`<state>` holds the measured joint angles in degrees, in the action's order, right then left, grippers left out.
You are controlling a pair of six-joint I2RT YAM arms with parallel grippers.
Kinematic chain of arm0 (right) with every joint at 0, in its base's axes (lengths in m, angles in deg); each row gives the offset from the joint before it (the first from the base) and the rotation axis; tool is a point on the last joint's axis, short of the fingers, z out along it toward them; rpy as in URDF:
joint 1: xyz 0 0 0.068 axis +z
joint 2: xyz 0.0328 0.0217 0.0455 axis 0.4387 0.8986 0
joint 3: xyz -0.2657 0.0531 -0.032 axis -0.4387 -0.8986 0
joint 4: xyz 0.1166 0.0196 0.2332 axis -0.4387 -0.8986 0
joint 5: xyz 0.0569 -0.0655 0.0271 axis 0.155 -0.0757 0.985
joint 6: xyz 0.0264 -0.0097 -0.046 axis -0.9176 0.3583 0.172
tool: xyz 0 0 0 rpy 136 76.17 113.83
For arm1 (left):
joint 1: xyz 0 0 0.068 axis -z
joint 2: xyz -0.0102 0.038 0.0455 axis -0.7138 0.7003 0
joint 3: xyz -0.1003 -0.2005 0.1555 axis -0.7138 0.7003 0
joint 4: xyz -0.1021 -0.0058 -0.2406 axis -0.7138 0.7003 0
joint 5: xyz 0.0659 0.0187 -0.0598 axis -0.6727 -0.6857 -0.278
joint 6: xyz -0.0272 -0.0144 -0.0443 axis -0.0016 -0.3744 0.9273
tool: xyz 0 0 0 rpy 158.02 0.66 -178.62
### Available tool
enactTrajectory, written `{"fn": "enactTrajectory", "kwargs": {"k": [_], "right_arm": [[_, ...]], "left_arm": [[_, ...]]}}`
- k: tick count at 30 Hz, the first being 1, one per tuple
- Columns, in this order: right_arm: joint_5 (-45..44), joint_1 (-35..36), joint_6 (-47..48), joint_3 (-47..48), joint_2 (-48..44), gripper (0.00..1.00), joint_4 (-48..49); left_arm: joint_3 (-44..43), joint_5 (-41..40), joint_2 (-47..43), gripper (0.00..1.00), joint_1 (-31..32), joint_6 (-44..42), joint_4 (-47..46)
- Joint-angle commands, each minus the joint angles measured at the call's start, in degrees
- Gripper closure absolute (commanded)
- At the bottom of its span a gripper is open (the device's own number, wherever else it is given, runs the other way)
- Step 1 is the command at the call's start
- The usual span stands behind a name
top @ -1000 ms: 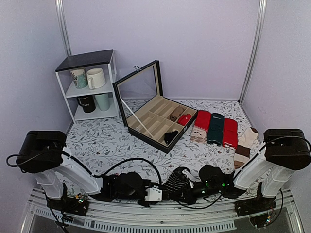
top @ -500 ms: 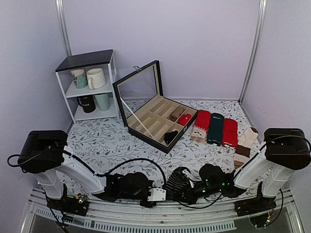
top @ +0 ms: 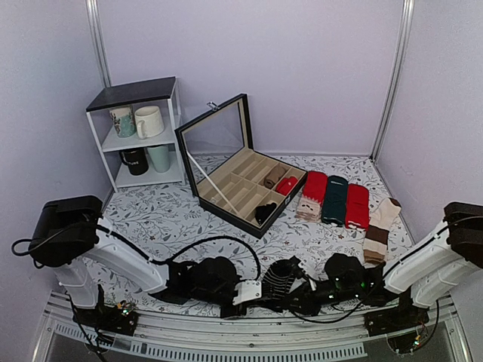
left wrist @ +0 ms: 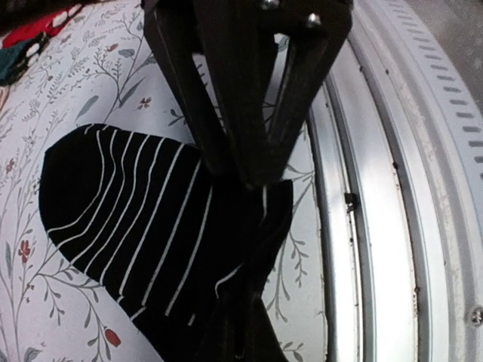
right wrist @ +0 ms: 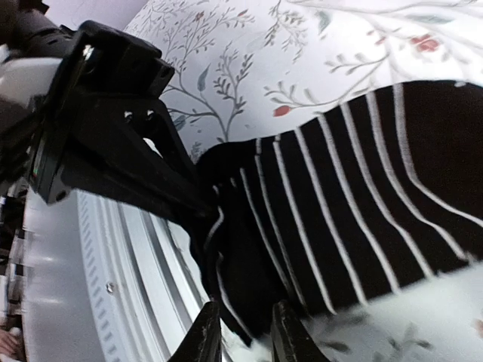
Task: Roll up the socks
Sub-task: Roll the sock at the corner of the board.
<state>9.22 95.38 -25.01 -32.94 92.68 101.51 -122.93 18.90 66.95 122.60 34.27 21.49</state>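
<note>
Top external vs a sec ago: closed L gripper (left wrist: 253, 181), now pinched fully shut on near edge of socks (top: 279, 277), bunched by front rail (left wrist: 377, 188). Easing R gripper (right wrist: 245, 332) apart, narrow gap, hold unclear. Prob grip handover mid-roll.

The table (top: 166, 219) is covered with a pale cloth printed with grey leafy sprigs and small red flowers, and a ribbed metal rail (top: 226, 332) runs along its near edge. At ten o'clock stands a white shelf unit (top: 139, 94) with a black top. Near the middle, toward twelve o'clock, sits an open black compartment box (top: 249, 188), lid raised. At two o'clock a red sock (top: 315, 185), a dark green sock (top: 334, 197) and another red sock (top: 358, 205) lie side by side, touching. At three o'clock lie cream-and-brown socks (top: 379, 222). At six o'clock, just beside the rail, the black striped socks (top: 281, 276) rest on the cloth.
</note>
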Motion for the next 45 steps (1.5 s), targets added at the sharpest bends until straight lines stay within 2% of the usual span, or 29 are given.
{"fn": "enactTrajectory", "kwargs": {"k": [1,4,7,14,17,21,25,34,38,41,45], "right_arm": [[-9.0,-0.3,7.4,-4.9,-9.4,0.74,-3.5],[-12.1,0.4,11.8,-7.1,-14.6,0.71,-1.2],[-15.3,2.6,15.2,-7.7,-15.7,0.68,-0.3],[-22.9,12.0,23.7,-6.9,-8.8,0.65,6.7],[-25.1,14.8,27.8,-4.5,-4.6,0.64,6.7],[-28.8,15.6,30.2,-1.7,0.5,0.64,6.7],[-32.9,15.7,31.1,-2.1,1.0,0.64,8.8],[-29.8,15.7,32.4,-0.5,5.5,0.61,8.7],[-32.1,15.7,31.0,0.5,8.3,0.62,8.6],[-32.3,15.5,30.0,0.7,9.2,0.68,8.5],[-28.0,13.2,26.4,1.7,9.8,0.91,4.7]], "left_arm": [[-0.9,5.3,4.1,1.00,-1.9,6.0,13.6],[-3.1,7.5,6.3,1.00,-2.7,7.8,17.1],[-4.1,10.0,7.6,1.00,-3.6,9.1,19.1],[-4.6,14.4,9.1,1.00,-5.5,11.2,20.2],[-4.9,15.6,10.1,1.00,-5.9,11.5,21.0],[-5.1,16.2,11.4,1.00,-6.1,11.5,21.5],[-4.8,16.5,11.3,1.00,-6.2,11.6,21.3],[-4.7,17.3,12.1,1.00,-6.4,11.6,20.8],[-4.5,17.5,12.0,1.00,-6.4,11.5,20.9],[-4.4,17.7,11.9,1.00,-6.5,11.4,20.9],[-4.6,17.6,11.7,1.00,-6.4,11.1,20.8]]}}
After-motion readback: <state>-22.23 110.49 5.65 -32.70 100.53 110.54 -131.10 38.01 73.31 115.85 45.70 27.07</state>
